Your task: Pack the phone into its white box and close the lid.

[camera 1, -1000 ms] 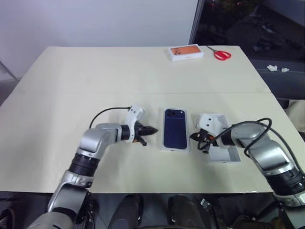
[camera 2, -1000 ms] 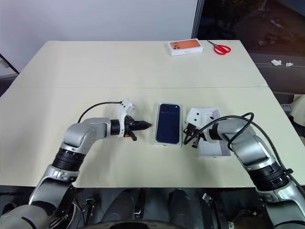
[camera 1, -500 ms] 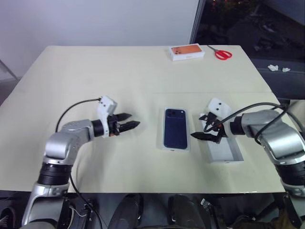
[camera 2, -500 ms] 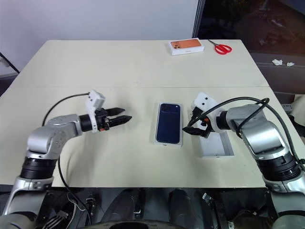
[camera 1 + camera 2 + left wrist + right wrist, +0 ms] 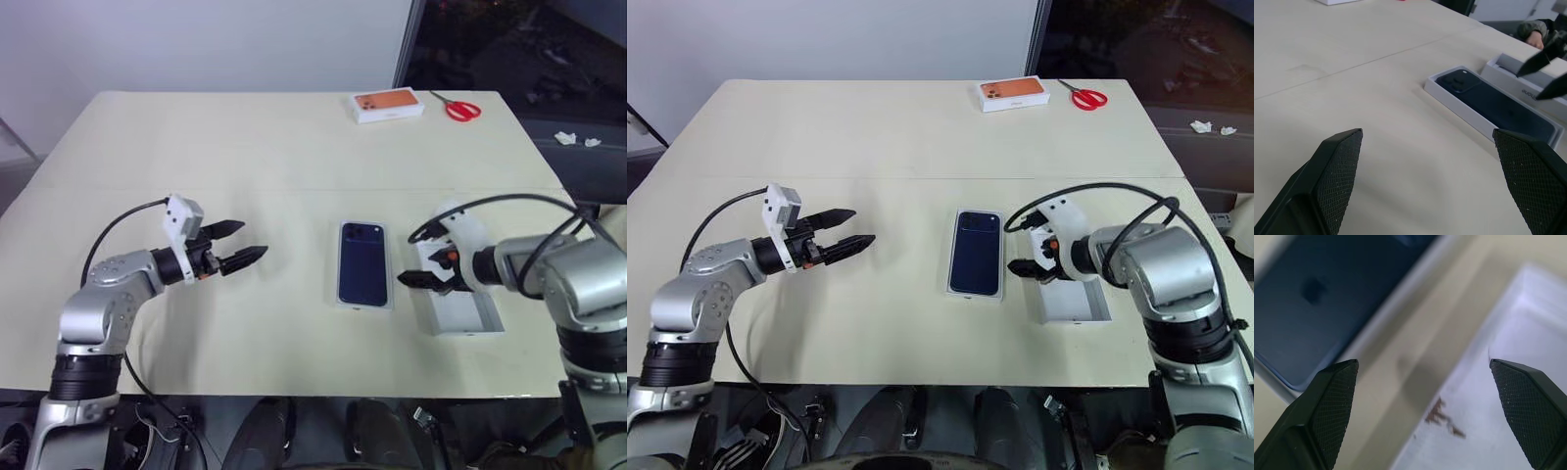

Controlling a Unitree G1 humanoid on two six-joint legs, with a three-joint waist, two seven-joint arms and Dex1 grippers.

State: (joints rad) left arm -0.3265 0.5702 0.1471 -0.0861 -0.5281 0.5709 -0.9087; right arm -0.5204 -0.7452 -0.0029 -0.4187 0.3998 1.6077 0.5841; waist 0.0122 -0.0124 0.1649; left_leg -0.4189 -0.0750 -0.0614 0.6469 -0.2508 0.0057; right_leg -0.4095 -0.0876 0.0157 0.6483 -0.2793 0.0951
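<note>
The phone (image 5: 363, 276) lies lengthwise front-to-back, lenses far, both end effectors spread wide and empty.

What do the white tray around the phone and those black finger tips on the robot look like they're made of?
The white box looks like matte cardboard: thin, straight walls with crisp folded corners and no shine. The phone in it looks like smooth dark glass or plastic. The left gripper's fingertips look like black rubber or plastic, going by their fine cross-hatched texture.
</note>
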